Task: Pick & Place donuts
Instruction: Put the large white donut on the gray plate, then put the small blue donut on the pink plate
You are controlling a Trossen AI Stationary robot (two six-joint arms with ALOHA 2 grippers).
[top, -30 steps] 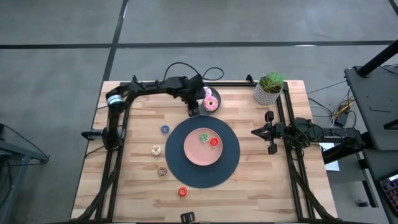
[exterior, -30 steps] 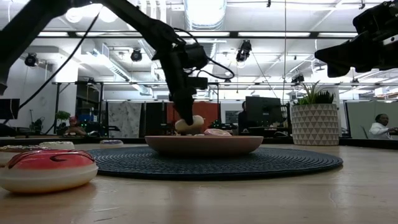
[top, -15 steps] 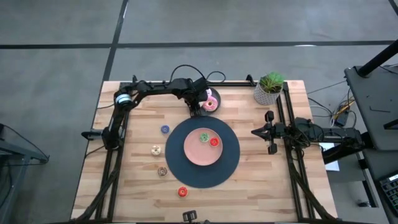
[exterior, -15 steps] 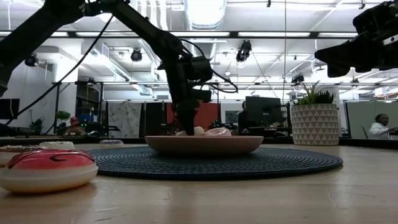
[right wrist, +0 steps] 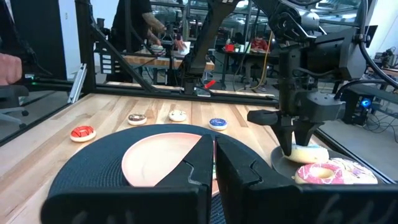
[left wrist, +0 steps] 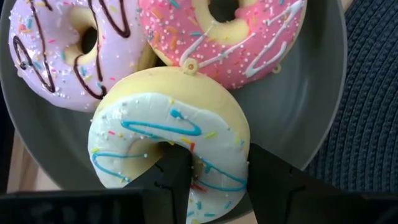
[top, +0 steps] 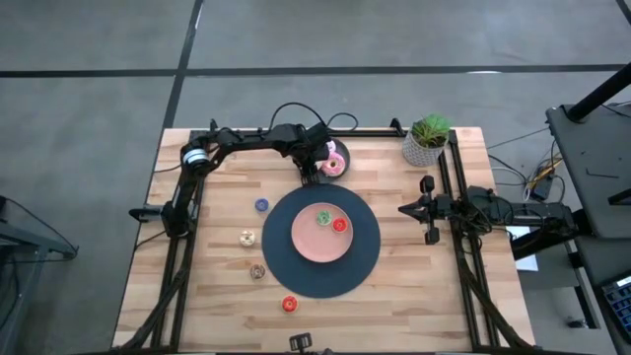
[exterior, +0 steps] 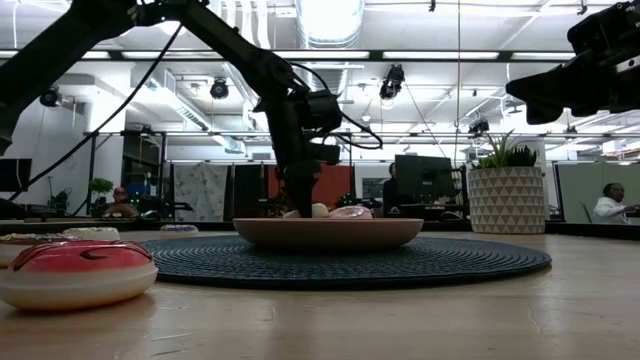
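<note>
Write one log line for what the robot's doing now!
left gripper: shut on white donut over grey plate | right gripper: shut, waiting at table's right | pink plate: two tiny donuts

Left arm stretched along the far edge of the table, wrist bent down, left gripper (top: 310, 172) pointing straight down. Fingers (left wrist: 176, 180) partly apart, clamped across one side of a cream donut (left wrist: 168, 149), one finger through its hole. Right arm folded back at the right side of the table, right gripper (top: 403, 209) held level above the surface, pointing toward the middle, fingers (right wrist: 199, 163) pressed together.
</note>
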